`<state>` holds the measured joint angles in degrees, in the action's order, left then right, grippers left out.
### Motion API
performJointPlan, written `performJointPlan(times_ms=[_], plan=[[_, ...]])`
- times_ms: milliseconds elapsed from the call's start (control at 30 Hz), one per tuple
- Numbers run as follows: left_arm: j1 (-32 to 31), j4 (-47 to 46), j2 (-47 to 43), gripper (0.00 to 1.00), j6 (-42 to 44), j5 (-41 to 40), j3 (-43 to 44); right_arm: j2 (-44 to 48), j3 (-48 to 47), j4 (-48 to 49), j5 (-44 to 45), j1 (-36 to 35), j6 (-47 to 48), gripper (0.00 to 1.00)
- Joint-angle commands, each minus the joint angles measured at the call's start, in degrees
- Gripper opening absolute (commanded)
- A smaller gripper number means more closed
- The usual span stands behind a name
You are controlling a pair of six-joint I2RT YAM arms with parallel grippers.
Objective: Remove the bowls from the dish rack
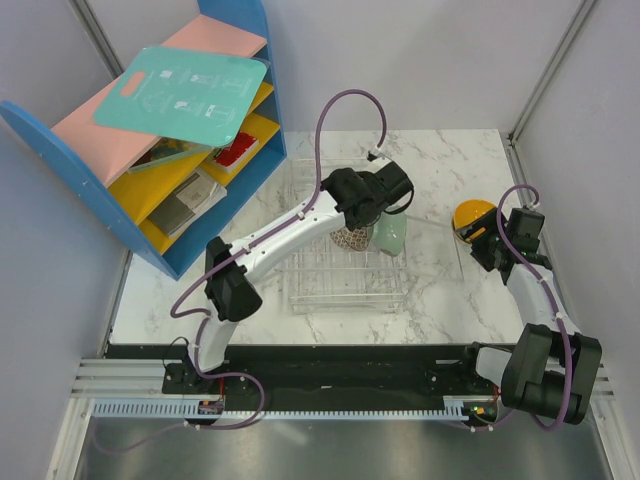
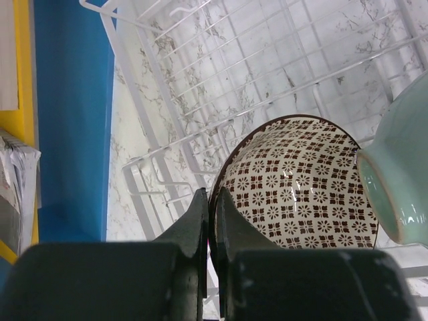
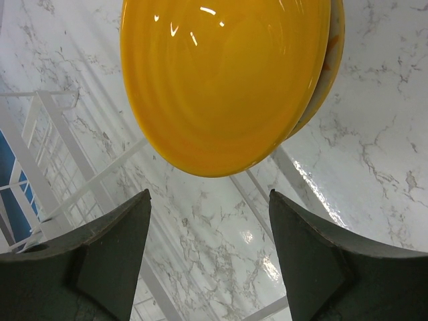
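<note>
Hand of left arm, pinching patterned bowl

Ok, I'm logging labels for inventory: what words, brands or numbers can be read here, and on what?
Nothing is legible in any view.
Teal board on the blue shelf unit: white print and icons, too small to read.
Papers in the shelf: too blurred.
Patterned bowl, mint bowl, orange bowl: no lettering seen.

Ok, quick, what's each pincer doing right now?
Left pincer: closed on the patterned bowl rim.
Right pincer: open, holding nothing.
</note>
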<state>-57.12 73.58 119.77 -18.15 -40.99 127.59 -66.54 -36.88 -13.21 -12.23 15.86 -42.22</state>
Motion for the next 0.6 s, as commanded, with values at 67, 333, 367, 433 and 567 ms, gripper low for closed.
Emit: performJointPlan(times_ms=[67, 333, 367, 433, 567], plan=[[-0.2, -2.4, -0.9, 0.02, 3.6, -7.0, 4.9, -0.3, -0.7, 2.1, -1.3, -0.2, -0.3, 0.79], [-0.2, -4.5, -1.8, 0.02, 12.6, -15.4, 4.9, 0.4, -1.3, 2.6, -2.2, -0.2, -0.1, 0.78], [-0.2, -4.8, -2.3, 0.02, 13.1, -16.0, 4.3, 0.4, -1.4, 2.6, -2.3, -0.2, -0.1, 0.78], [-0.2, -4.8, -2.6, 0.02, 13.1, -17.0, 3.0, 0.4, -1.5, 2.8, -2.5, -0.2, -0.2, 0.78], [0.9, -3.9, -4.1, 0.02, 8.7, -16.9, 0.9, 1.3, -2.4, 3.6, -4.6, -0.2, -0.4, 0.78]])
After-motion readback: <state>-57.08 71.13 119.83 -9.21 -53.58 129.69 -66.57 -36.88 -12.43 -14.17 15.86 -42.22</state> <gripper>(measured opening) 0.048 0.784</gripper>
